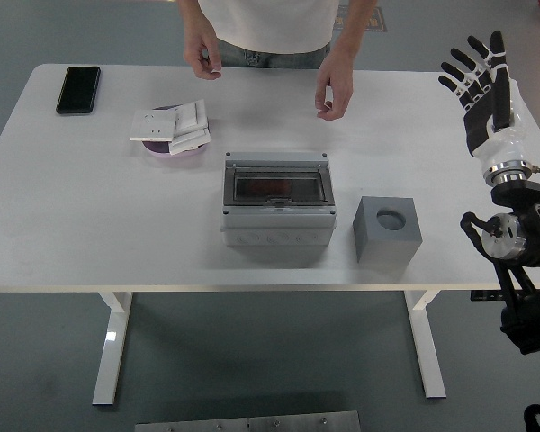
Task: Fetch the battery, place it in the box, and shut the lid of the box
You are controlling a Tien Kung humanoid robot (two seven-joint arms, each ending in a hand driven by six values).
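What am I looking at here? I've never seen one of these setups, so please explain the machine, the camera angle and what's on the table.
The camera sits high on a humanoid robot, looking down over a white table. The black-and-white right hand at the right edge is the robot's, fingers spread, holding nothing. The left arm is out of view. On the table lie a grey box with a clear lid, a grey cube with a round hole, a black phone, and a pink dish stacked with white plates. A person's hands reach in from the far side.

You will find no readable text, labels or numbers here; a floor sign [364,15] behind the person is too blurred.
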